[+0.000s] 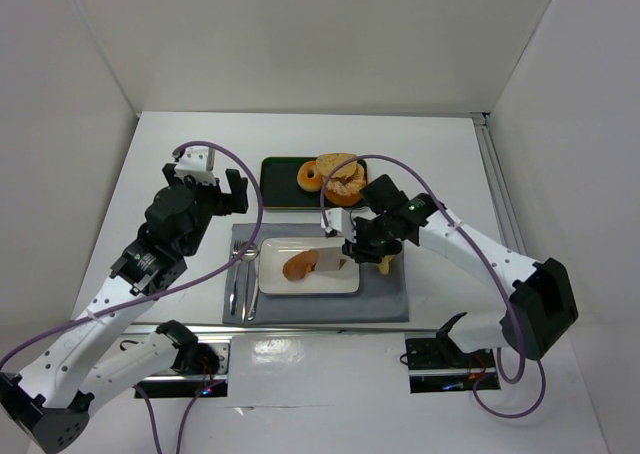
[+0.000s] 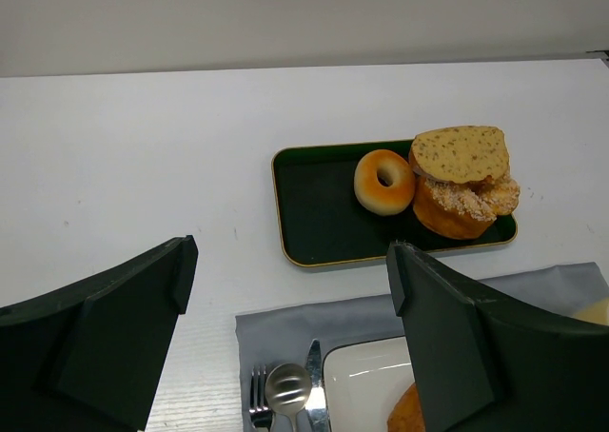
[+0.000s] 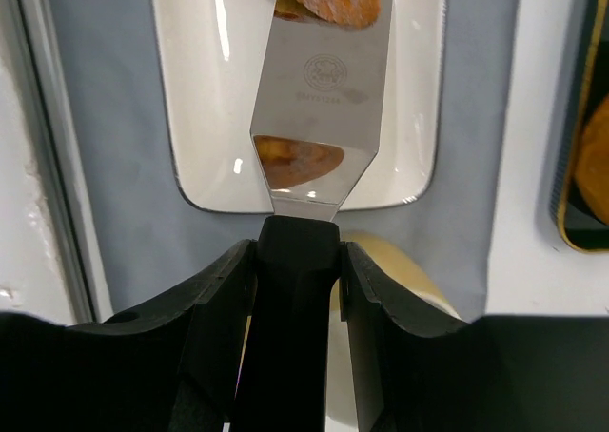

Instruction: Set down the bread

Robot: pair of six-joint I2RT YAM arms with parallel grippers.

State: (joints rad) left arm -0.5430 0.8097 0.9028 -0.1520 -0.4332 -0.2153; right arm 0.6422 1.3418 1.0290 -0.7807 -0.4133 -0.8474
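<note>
My right gripper (image 3: pixel 297 270) clamps the spatula (image 3: pixel 319 118), its blade meeting the bread (image 1: pixel 298 266) on the plate (image 3: pixel 205 118). My left gripper (image 2: pixel 290 289) gapes, empty.

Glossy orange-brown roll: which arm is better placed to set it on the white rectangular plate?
Right. The right gripper is shut on the steel spatula whose blade meets the roll over the plate; the left gripper hangs open.

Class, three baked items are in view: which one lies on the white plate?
The small orange-brown roll, against the spatula blade; the ring donut and stacked loaf slices sit on the dark tray.
</note>
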